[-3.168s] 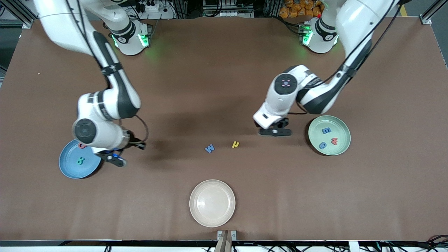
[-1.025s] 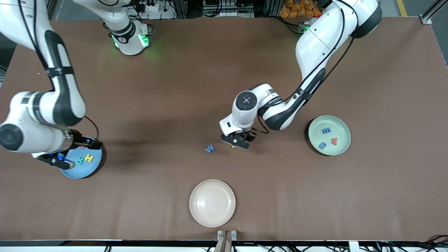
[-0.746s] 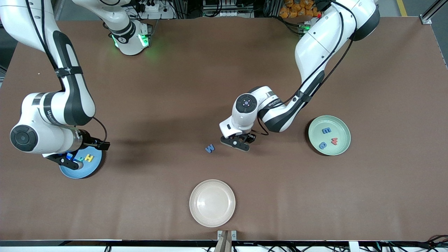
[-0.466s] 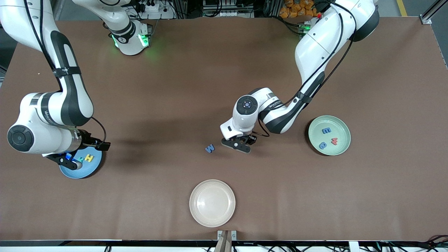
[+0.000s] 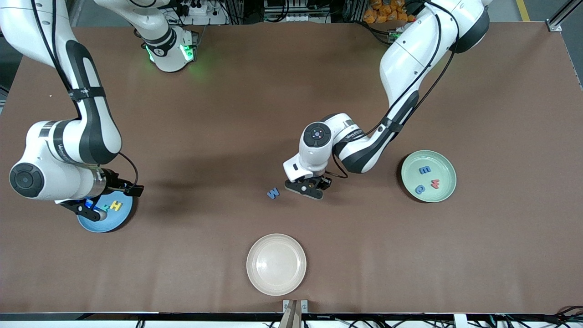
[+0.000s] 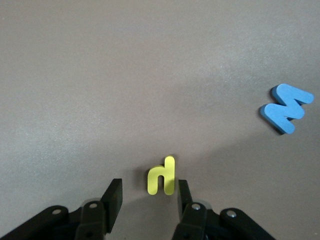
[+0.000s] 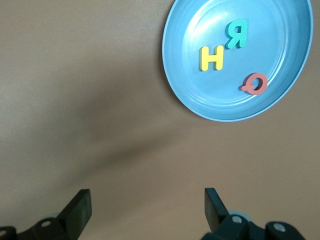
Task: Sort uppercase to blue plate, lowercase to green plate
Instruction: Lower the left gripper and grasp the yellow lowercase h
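Table: brown surface, worked by two arms.

Left gripper: lowered to the table near its middle, with the yellow h set between the fingers. In the left wrist view the jaws are seen part-closed around the letter, one finger just beside it; whether contact is made cannot be told for certain. The letter lies flat on the table.

Blue M: flat on the table, just beside the left gripper, toward the right arm's end; shown also in the left wrist view. It is untouched.

Right gripper: held over the blue plate at the right arm's end of the table. Its jaws are spread wide and nothing is held between them.

Blue plate, contents: yellow H, green R and a red rounded letter, all lying flat and apart from one another. In the front view much of the plate is covered by the right arm.

Green plate: at the left arm's end of the table. It holds a blue E-shaped letter, a red w and a blue rounded letter, each apart from the others.

Beige plate: nearer the front camera than the blue M, well apart from both other plates.
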You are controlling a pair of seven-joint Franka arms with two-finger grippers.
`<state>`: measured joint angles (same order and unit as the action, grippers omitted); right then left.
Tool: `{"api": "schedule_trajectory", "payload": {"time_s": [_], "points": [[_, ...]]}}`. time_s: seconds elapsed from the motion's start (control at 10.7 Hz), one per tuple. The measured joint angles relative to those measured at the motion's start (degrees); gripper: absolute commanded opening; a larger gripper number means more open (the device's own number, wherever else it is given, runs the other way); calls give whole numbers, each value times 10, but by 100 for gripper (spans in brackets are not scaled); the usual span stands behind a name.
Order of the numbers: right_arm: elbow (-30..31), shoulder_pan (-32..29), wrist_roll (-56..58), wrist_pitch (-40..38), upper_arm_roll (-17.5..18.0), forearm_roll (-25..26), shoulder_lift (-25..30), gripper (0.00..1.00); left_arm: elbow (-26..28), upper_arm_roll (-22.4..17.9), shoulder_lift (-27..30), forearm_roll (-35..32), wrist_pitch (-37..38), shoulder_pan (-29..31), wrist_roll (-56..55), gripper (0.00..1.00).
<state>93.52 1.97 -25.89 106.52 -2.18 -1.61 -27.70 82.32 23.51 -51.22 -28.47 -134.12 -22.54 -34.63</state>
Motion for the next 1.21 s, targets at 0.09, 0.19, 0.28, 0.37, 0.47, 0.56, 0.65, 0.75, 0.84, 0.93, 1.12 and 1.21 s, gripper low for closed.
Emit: {"api": "schedule_trajectory", "payload": {"time_s": [0.09,0.19,0.28,0.37,0.47,0.56,0.65,0.75,0.84,0.93,1.12,1.21], "points": [[0,0,-6,0,0,0,0,100,-2,0,-1,1,0,0,0,52],[0,0,-9,0,0,0,-1,100,-6,0,-5,1,0,-2,0,52],[0,0,-9,0,0,0,-2,100,-11,0,-11,2,0,-6,0,52],[0,0,-9,0,1,0,-2,100,-15,-1,-17,2,0,-9,0,52],[0,1,-10,1,1,0,-3,100,-18,-2,-20,2,0,-12,0,52],[0,1,-10,1,1,0,-3,100,-20,-4,-22,2,0,-14,0,52],[0,1,-10,1,1,0,-4,100,-20,-6,-23,2,0,-14,0,50],[0,1,-10,1,1,0,-4,100,-21,-9,-23,2,0,-14,0,48],[0,1,-10,1,1,0,-4,100,-21,-11,-23,2,0,-14,0,46],[0,1,-10,1,1,0,-5,100,-21,-13,-24,2,0,-14,0,45],[0,1,-10,1,1,0,-5,100,-21,-12,-24,2,0,-15,0,42],[0,1,-10,1,1,0,-5,100,-22,-12,-24,2,0,-15,0,40]]}}
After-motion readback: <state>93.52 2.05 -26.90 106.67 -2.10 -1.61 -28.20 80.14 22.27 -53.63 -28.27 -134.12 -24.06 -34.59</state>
